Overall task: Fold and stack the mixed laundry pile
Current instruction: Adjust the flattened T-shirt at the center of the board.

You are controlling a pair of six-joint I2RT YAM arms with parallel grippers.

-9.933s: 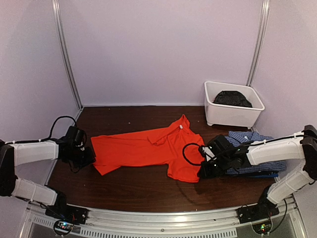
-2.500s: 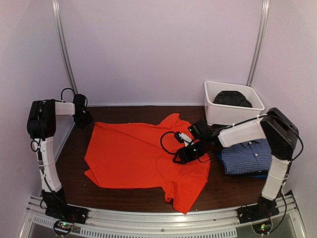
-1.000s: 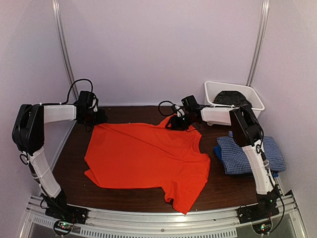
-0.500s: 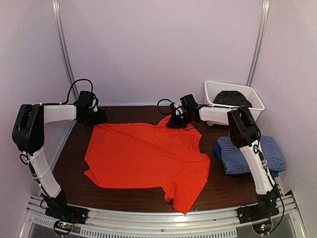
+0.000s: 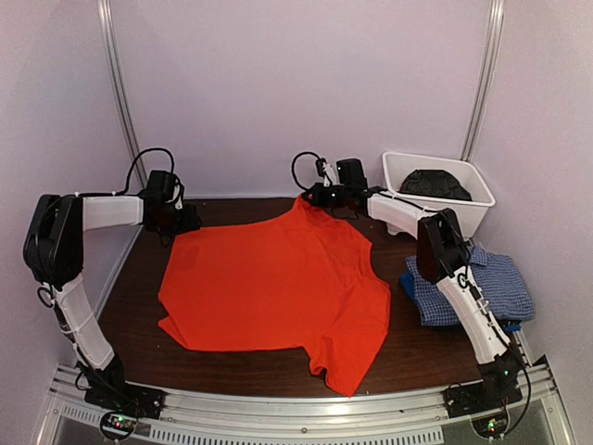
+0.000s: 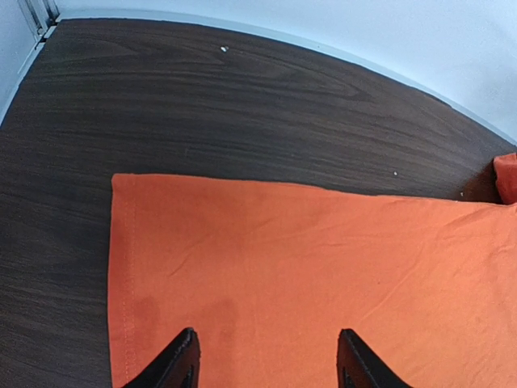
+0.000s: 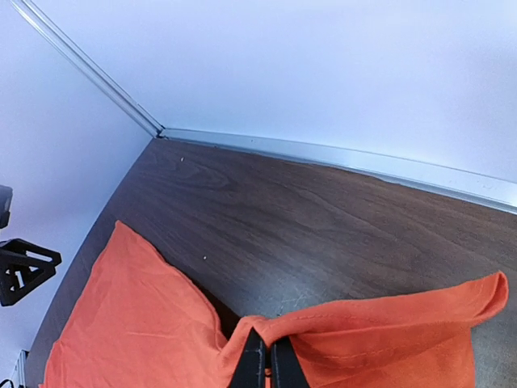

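Top external: right gripper (image 5: 318,197) clamped on T-shirt (image 5: 278,287) far edge; left gripper (image 5: 188,221) jaws apart at far-left corner.

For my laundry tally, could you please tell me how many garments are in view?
4: orange T-shirt spread mid-table; checked shirt folded at right, a blue piece under it; black garment in the white tub. Others may be hidden.

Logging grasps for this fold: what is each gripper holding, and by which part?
The right gripper is shut on the orange T-shirt, pinching a fold at its far edge. The left gripper stands open over the shirt's corner, holding nothing.
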